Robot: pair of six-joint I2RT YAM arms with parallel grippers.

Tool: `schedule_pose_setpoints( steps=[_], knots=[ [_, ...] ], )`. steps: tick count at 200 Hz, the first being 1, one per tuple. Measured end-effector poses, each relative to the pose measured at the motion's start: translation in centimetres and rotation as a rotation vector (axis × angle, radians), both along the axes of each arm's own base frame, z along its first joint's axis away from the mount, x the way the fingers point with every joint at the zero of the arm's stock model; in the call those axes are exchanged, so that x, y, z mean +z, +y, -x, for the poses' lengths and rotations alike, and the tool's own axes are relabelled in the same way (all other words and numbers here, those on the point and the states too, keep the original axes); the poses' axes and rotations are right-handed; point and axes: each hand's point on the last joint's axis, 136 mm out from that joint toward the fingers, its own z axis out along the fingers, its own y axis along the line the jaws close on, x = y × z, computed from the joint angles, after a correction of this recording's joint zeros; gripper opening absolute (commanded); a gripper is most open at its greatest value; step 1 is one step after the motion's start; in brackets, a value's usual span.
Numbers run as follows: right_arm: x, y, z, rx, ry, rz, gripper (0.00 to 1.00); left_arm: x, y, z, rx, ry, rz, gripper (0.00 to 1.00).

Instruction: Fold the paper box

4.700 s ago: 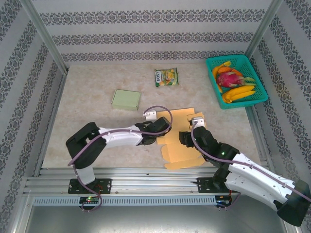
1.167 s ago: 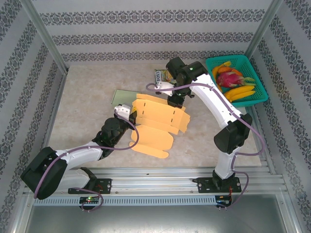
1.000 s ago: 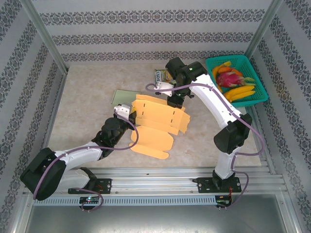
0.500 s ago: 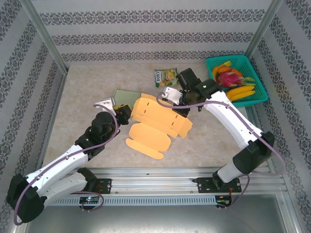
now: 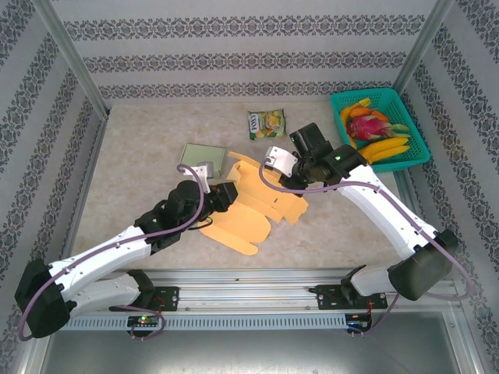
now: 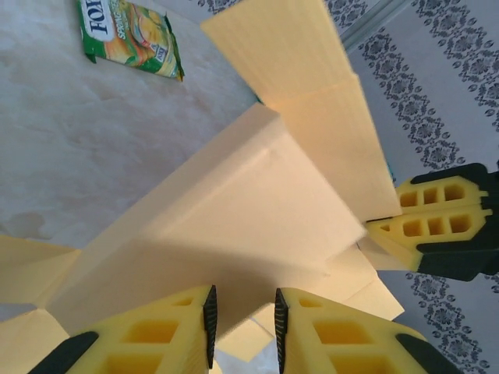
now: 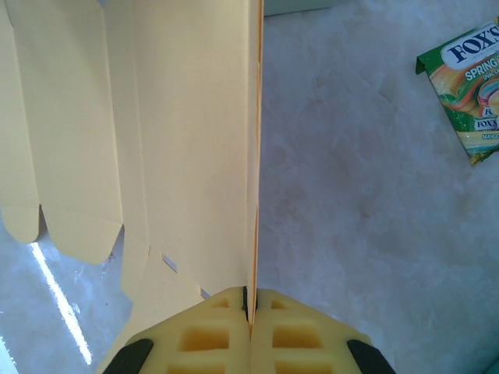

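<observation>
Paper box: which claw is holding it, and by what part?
The right claw is shut on the paper box, pinching the thin edge of one panel between its pads. The left claw is open close to the box, gripping nothing.

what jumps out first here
A half-folded yellow box mid-table catches the eye first. The right claw pinches its upright edge, and the left claw stands open at its left side. At the far right corner, a teal basket holds bright fruit.
</observation>
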Motion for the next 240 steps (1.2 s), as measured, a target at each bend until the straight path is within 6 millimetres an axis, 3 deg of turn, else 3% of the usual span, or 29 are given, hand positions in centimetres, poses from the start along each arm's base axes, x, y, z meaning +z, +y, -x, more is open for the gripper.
schedule_pose_setpoints(
  steps=[63, 111, 152, 194, 240],
  knots=[
    [0.1, -0.4, -0.5, -0.016, -0.007, -0.006, 0.0, 1.1, -2.2, 2.6, -0.058, -0.036, -0.036, 0.29],
    [-0.2, 0.3, -0.2, 0.036, -0.002, -0.038, 0.0, 0.9, -2.7, -1.1, 0.047, -0.097, -0.194, 0.29],
    [-0.8, 0.5, 0.5, 0.089, 0.004, -0.058, 0.0, 0.2, 1.8, -5.4, 0.212, -0.087, -0.266, 0.28],
    [-0.2, 0.9, 0.3, 0.126, -0.033, -0.091, 0.0, 1.3, 6.1, -7.2, 0.313, -0.085, -0.24, 0.3],
    [-0.8, 1.0, 0.8, 0.168, -0.044, -0.086, 0.0, 1.0, 6.4, -7.1, 0.297, -0.067, -0.249, 0.31]
  ],
)
